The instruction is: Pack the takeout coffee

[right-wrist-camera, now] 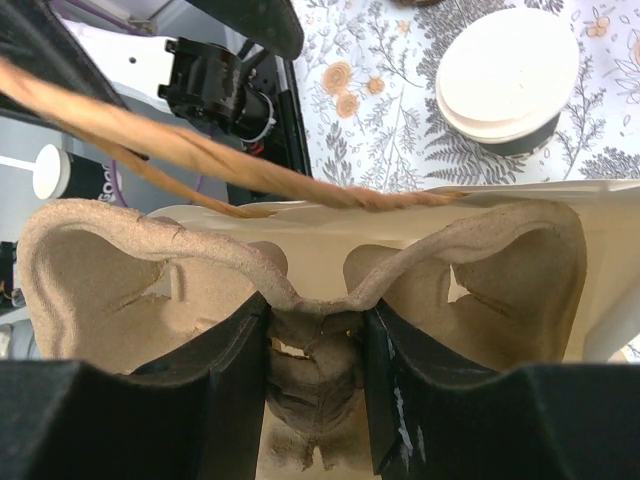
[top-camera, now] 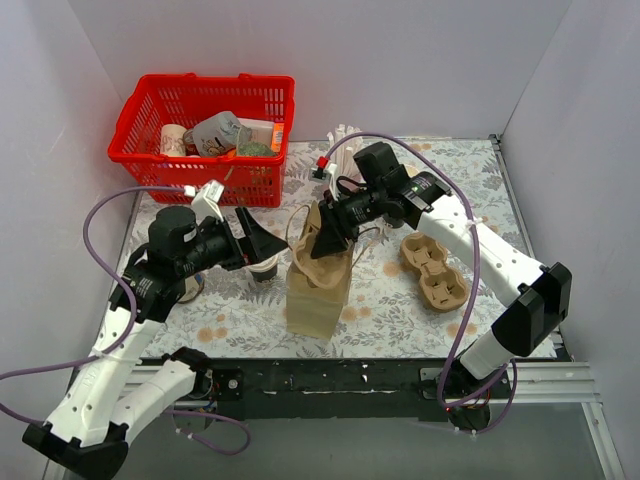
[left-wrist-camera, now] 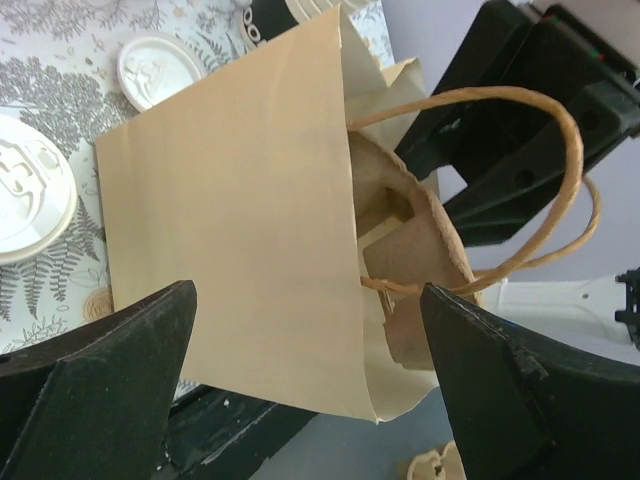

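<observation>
A tan paper bag [top-camera: 318, 290] with twine handles stands upright at mid-table. My right gripper [top-camera: 326, 240] hangs over its mouth, shut on the middle ridge of a pulp cup carrier [right-wrist-camera: 300, 270] that sits partly inside the bag [right-wrist-camera: 560, 215]; in the right wrist view the gripper [right-wrist-camera: 315, 335] pinches that ridge. The takeout coffee [right-wrist-camera: 508, 75], a dark cup with a white lid, stands on the table just left of the bag [top-camera: 265, 272]. My left gripper [top-camera: 270, 245] hovers open above it, beside the bag [left-wrist-camera: 240, 220], with nothing between its fingers [left-wrist-camera: 308, 310].
A second pulp carrier [top-camera: 433, 270] lies on the table to the right. A red basket [top-camera: 150, 105] with packets stands at the back left. Two more white lids [left-wrist-camera: 25, 190] [left-wrist-camera: 160, 70] show on the floral mat, and another dark lidded cup [right-wrist-camera: 60, 175] shows near the left arm.
</observation>
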`<state>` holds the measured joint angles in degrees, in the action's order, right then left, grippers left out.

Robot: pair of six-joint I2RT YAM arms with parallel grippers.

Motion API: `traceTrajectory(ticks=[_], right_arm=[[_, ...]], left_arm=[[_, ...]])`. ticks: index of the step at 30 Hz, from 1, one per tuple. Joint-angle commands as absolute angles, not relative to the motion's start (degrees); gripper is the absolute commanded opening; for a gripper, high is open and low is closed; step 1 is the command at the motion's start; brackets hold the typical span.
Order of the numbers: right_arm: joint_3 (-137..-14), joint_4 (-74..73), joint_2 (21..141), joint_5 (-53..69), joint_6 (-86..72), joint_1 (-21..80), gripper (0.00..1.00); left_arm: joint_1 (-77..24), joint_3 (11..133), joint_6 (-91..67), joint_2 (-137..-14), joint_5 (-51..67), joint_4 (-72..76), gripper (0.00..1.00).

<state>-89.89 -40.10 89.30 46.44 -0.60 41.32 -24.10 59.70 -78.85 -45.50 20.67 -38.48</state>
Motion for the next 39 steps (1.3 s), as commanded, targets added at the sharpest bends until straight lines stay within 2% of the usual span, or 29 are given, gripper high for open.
traceTrajectory(ticks=[1,5,11,16,20,24,28,32,36,37,39], right_arm=[[-92.2,-41.9,90.3,44.1,2.5,41.5,0.44],[-92.0,-42.0,90.5,43.3,3.3,41.7,0.43],[-90.0,-42.9,90.7,43.8,8.5,42.1,0.43],[-89.4,-43.7,91.1,41.1,10.5,43.1,0.42],[-89.4,-45.1,91.3,32.5,11.1,44.8,0.42],[-89.7,-45.6,91.8,29.7,11.3,45.8,0.41],[-89.4,-45.9,92.3,25.2,12.2,47.2,0.41],[-89.9,-48.7,93.3,15.9,13.7,50.0,0.41],[-88.9,-47.7,93.2,12.8,11.3,50.9,0.42],[-88.7,-47.7,93.1,12.7,11.1,51.2,0.42],[-88.1,-47.6,92.9,11.2,9.9,51.7,0.42]], left_arm=[[-23.9,58.5,-75.8,-44.1,25.8,-37.5,0.96],[-23.9,58.0,-75.1,-45.2,25.2,-38.6,0.93],[-23.9,58.2,-75.5,-45.2,24.3,-38.4,0.94],[-23.9,58.9,-79.2,-43.6,32.7,-30.1,0.98],[-23.8,63.4,-79.5,-43.5,28.7,-29.7,0.98],[-23.9,65.2,-78.3,-45.1,22.4,-31.1,0.98],[-23.8,65.8,-79.9,-49.2,18.5,-31.9,0.91],[-23.8,66.7,-79.8,-50.9,21.5,-31.7,0.85],[-23.9,66.1,-79.9,-51.2,21.3,-30.8,0.78],[-24.0,65.5,-80.0,-51.4,21.6,-30.8,0.75],[-23.9,65.0,-80.2,-52.3,22.1,-30.8,0.62]])
